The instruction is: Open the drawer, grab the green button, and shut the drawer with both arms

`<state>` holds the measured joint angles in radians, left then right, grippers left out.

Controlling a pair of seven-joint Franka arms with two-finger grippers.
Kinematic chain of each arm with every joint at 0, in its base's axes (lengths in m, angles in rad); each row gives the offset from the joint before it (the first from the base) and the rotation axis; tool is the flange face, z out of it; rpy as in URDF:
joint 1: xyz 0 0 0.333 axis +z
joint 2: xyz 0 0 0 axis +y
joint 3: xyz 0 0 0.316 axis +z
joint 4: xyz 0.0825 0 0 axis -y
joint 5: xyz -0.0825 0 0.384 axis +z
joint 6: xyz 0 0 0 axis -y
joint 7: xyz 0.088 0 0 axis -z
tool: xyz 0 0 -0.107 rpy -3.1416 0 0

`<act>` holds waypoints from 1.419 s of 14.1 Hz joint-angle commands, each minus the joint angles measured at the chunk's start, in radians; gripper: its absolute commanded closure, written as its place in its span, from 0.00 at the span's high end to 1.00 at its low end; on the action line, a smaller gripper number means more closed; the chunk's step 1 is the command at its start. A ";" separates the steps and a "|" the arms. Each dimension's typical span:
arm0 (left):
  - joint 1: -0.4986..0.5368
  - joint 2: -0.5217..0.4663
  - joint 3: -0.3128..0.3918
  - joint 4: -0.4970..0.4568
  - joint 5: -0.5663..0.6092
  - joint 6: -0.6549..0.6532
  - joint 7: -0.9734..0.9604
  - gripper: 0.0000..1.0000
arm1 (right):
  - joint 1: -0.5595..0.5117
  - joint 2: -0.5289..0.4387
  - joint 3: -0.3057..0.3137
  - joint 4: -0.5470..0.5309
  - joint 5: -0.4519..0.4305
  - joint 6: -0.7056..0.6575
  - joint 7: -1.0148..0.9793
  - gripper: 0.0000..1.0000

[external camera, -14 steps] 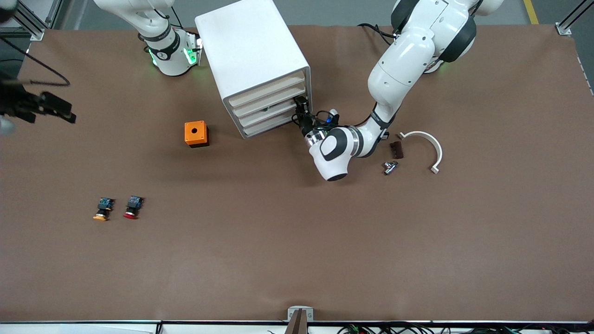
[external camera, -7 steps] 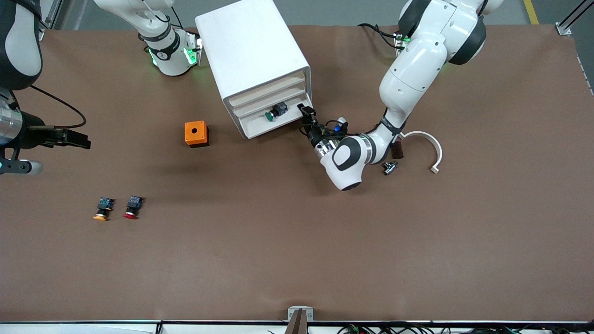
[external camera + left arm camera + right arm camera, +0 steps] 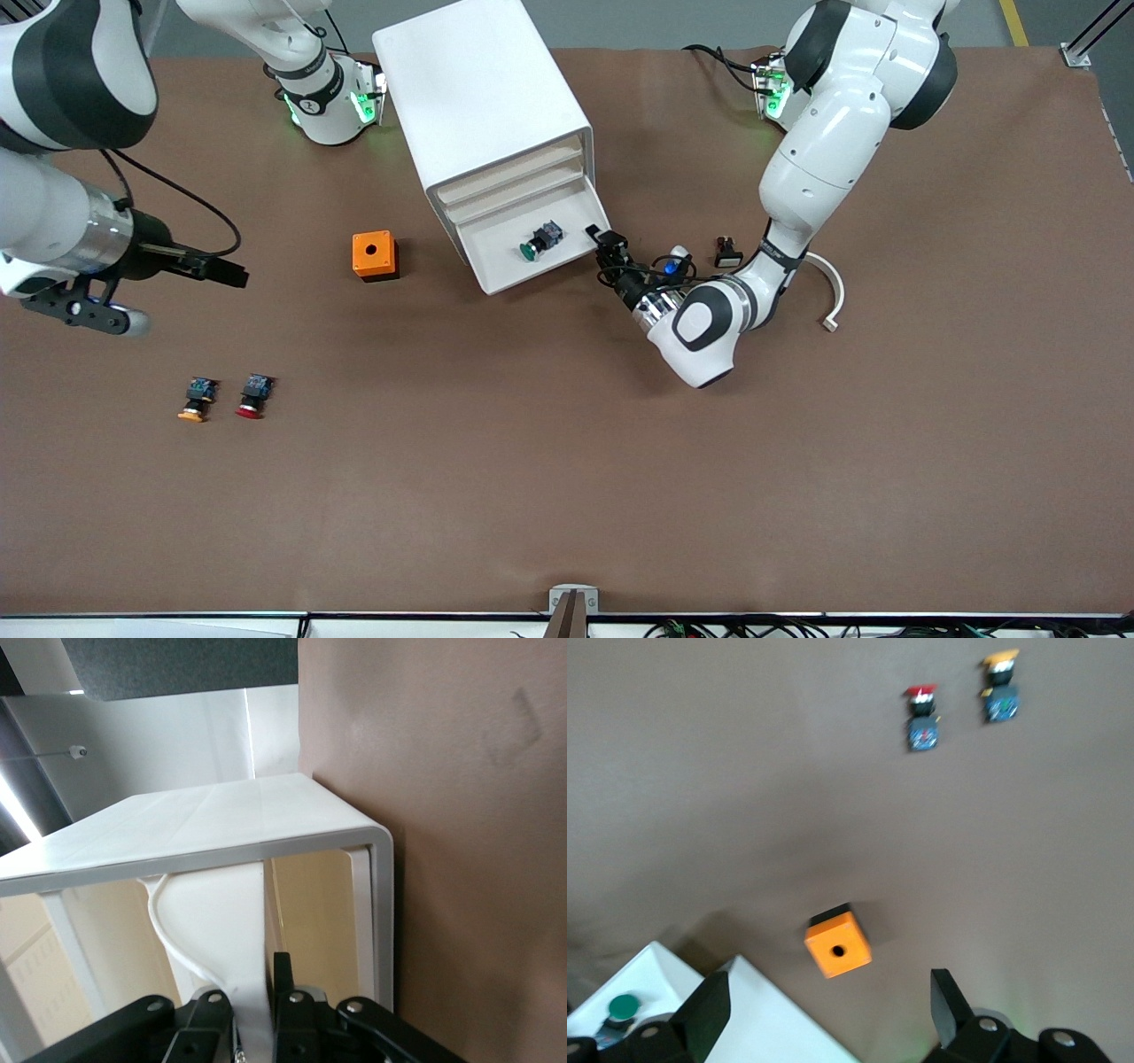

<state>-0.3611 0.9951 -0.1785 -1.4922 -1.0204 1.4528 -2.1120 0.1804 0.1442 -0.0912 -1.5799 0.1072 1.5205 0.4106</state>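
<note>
Brown desk [image 3: 549, 461] covering fills most of my front view. Nearest to that camera I see the orange-capped button [image 3: 195, 400] and, just beside it, the red-capped button [image 3: 253, 396], toward the right arm's end. Farther up sits the small orange box [image 3: 375, 255] with its hole facing up.

The left end effector [image 3: 605, 239] is closed on the front edge of the drawer [image 3: 532, 266], at the corner toward the left arm's end; in the left wrist view the fingers [image 3: 292, 1010] pinch the white lip. The drawer, lowest in the white cabinet [image 3: 483, 115], stands pulled out, and the green-capped button [image 3: 539, 243] lies inside it on its side (green cap toward the front camera).

The right end effector [image 3: 232, 271] hangs over bare desk, well apart from the orange box, its jaws spread wide and empty.

Toward the left arm's end lie a small black part [image 3: 727, 252] and a white curved bracket [image 3: 826, 288].
</note>
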 commanded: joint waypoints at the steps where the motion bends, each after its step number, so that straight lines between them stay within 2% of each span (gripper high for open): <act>1: 0.030 -0.003 -0.002 0.009 -0.021 -0.012 -0.013 0.15 | 0.040 -0.017 -0.008 -0.054 0.032 0.032 0.080 1.00; 4: 0.042 -0.001 -0.002 0.015 -0.021 -0.012 -0.010 0.16 | 0.129 -0.017 -0.008 -0.097 0.032 0.096 0.249 1.00; 5: 0.042 -0.001 -0.002 0.015 -0.020 -0.012 -0.006 0.19 | 0.160 -0.017 -0.007 -0.107 0.032 0.118 0.304 1.00; 9: 0.053 -0.001 -0.002 0.042 -0.021 -0.011 0.087 0.80 | 0.353 -0.017 -0.008 -0.159 0.032 0.243 0.575 1.00; 12: 0.083 -0.006 -0.004 0.085 -0.021 0.003 0.232 0.99 | 0.471 -0.011 -0.008 -0.172 0.031 0.325 0.738 1.00; 16: 0.108 -0.013 -0.002 0.157 -0.015 0.003 0.435 0.99 | 0.599 0.037 -0.008 -0.216 0.020 0.472 0.948 1.00; 20: 0.096 -0.010 -0.001 0.159 0.008 0.004 0.428 0.99 | 0.671 0.098 -0.010 -0.242 0.006 0.564 1.072 1.00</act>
<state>-0.2604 0.9916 -0.1798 -1.3479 -1.0215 1.4565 -1.6865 0.8185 0.2175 -0.0858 -1.8187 0.1207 2.0595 1.4279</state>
